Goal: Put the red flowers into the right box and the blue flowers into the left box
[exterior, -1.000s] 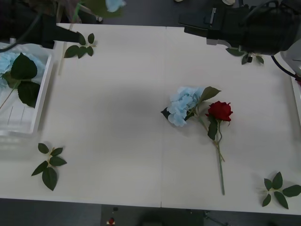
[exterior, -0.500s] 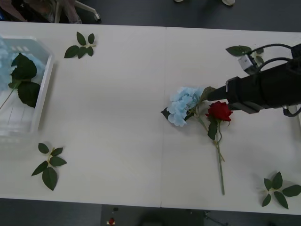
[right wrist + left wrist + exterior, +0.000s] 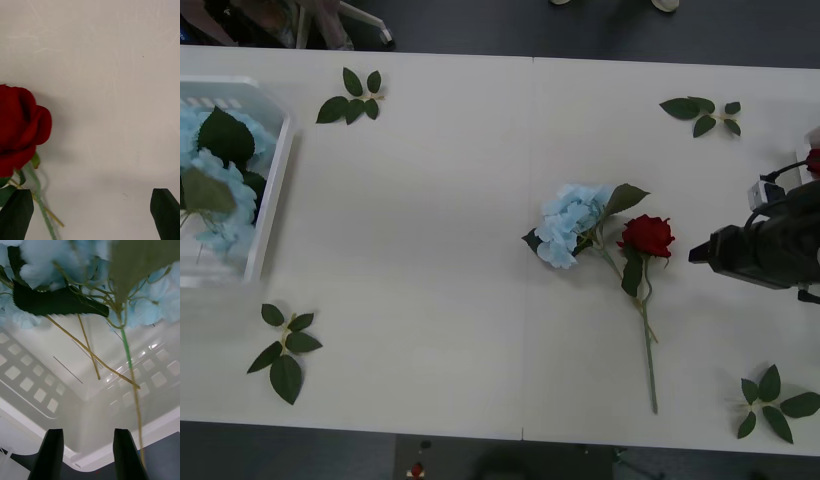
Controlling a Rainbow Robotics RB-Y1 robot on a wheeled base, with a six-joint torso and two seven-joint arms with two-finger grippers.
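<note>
A red flower lies right of the table's middle, its stem running toward the front edge. A blue flower lies against its left side. My right gripper hovers just right of the rose head, apart from it. In the right wrist view the rose sits beside one of the black fingers, and the gripper is open and empty. The left box holds several blue flowers. My left gripper is open above that box's floor, with blue flowers and a stem beyond it.
Loose leaf sprigs lie at the back left, front left, back right and front right. A white sliver of the right box with a red head shows at the right edge.
My right arm swept from the back of the table down to the rose's right side. The left arm left the front view, and one more blue flower lies in the left box.
</note>
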